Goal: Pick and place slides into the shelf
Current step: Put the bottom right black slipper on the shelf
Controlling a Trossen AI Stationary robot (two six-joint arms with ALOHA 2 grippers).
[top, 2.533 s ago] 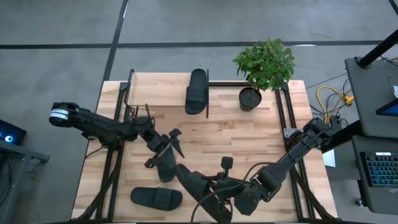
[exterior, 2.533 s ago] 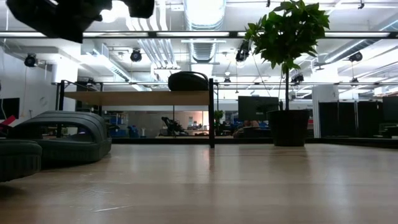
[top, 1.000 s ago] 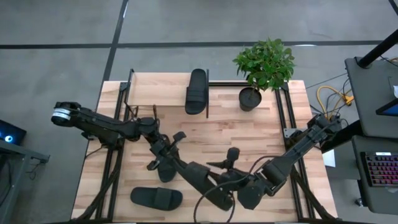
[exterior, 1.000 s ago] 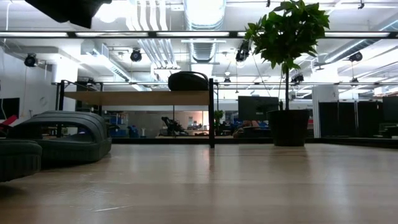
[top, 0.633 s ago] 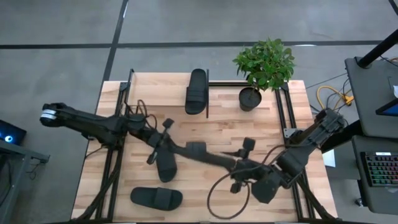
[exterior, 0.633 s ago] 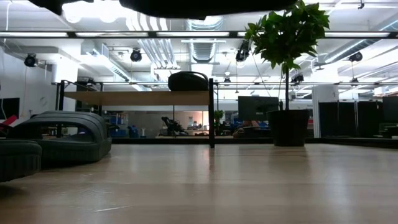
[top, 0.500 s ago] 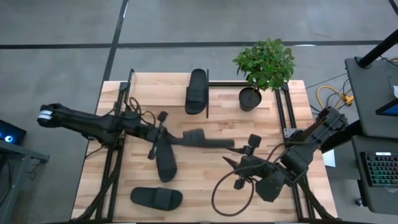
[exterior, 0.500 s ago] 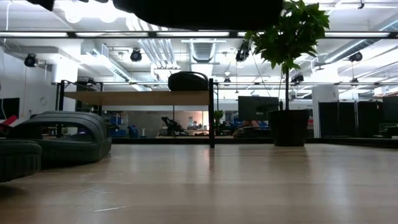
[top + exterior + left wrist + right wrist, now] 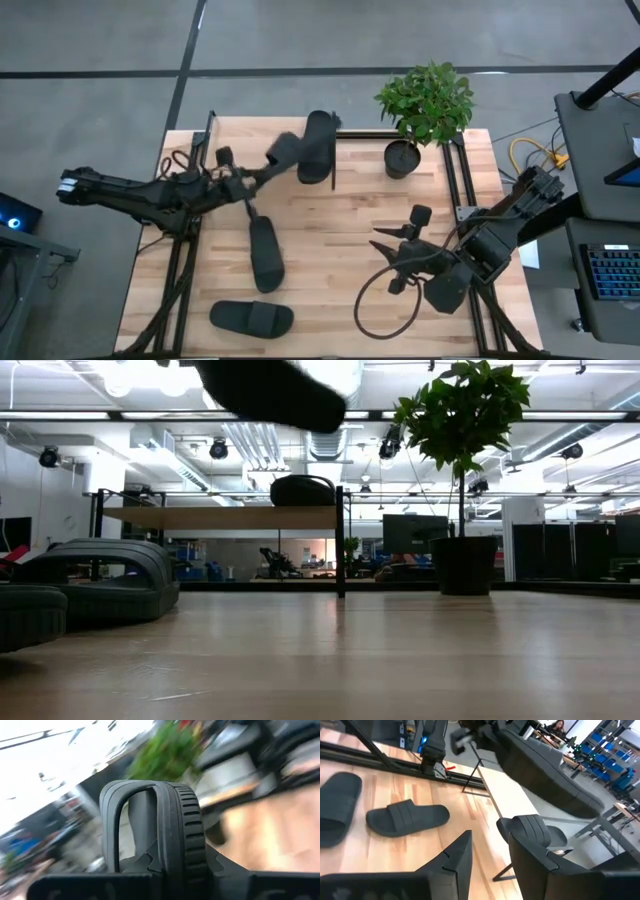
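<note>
My left gripper (image 9: 262,165) is shut on a black slide (image 9: 285,150), held in the air just left of a second slide (image 9: 318,147) that lies on the shelf (image 9: 235,135) at the table's far edge. In the low view the held slide (image 9: 270,390) is high above the shelf board (image 9: 230,517). Two more slides lie sole-down on the table, one in the middle left (image 9: 263,252) and one at the near left (image 9: 250,318). My right gripper (image 9: 387,262) is open over the table's right half and touches nothing. My left gripper pinches one end of the slide's sole (image 9: 172,862) between its two fingers, and the slide runs on away from the fingers. The strap (image 9: 117,815) arches off to one side of the sole. The slide is lifted clear of table and shelf.
A potted plant (image 9: 420,110) stands at the far right, beside the shelf's black post (image 9: 334,150). Black frame rails (image 9: 455,190) run along both sides of the table. A cable loop (image 9: 385,310) hangs by my right arm. Bare wood lies in the middle.
My left gripper has taken the slide from my right gripper above the table's near middle and swung it toward the far edge and the shelf, keeping it clear of the table; the slide has turned about on the way. My right gripper has drawn back toward the table's right edge.
</note>
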